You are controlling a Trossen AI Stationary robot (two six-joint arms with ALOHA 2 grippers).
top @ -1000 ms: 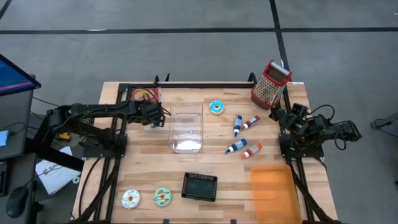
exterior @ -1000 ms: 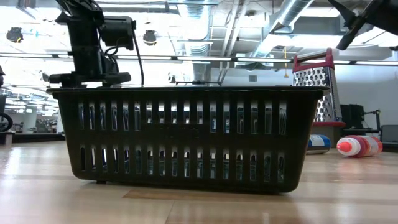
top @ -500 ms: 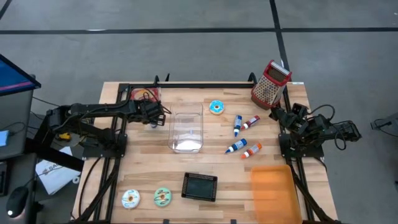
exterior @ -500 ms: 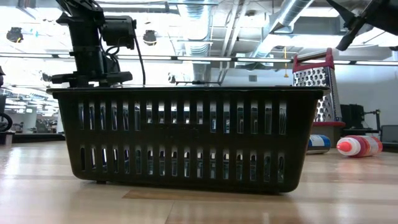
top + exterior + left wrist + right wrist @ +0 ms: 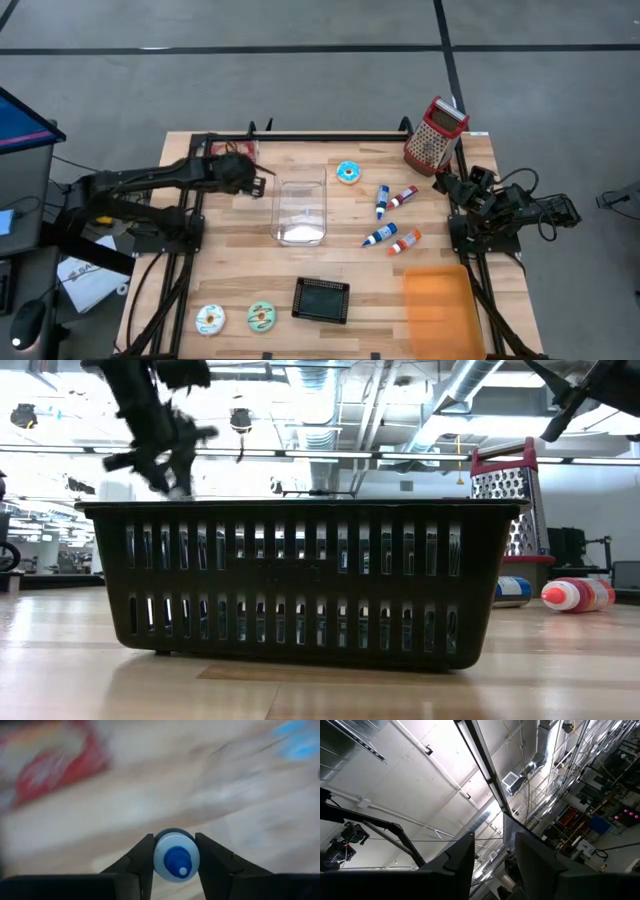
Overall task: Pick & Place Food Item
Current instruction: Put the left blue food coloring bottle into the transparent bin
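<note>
My left gripper (image 5: 258,182) hangs above the table's far left part, just left of a clear plastic container (image 5: 300,210), and is shut on a small white bottle with a blue cap (image 5: 175,856). The low view shows it blurred above the black basket's rim (image 5: 168,470). A blue-iced donut (image 5: 348,172) lies beyond the container. Two more donuts (image 5: 210,319) (image 5: 262,317) lie at the near left. My right gripper (image 5: 443,180) waits at the right edge, pointing up and open (image 5: 495,860). My left gripper pinches the small bottle between its two fingers (image 5: 142,857), one on each side of the body just behind the blue cap (image 5: 176,860). The cap end points back along the fingers toward the wrist. The fingers slant down from the table's left, and the bottle hangs clear of the table.
A black slotted basket (image 5: 321,299) stands near the front edge, an orange tray (image 5: 440,305) at the near right. Several small bottles (image 5: 392,220) lie right of the container. A red grater (image 5: 434,132) stands at the far right, a red packet (image 5: 232,152) at the far left.
My left gripper has shut on the small bottle beside the clear container, then risen quickly and tipped less steeply. The bottle has come up off the table with it.
</note>
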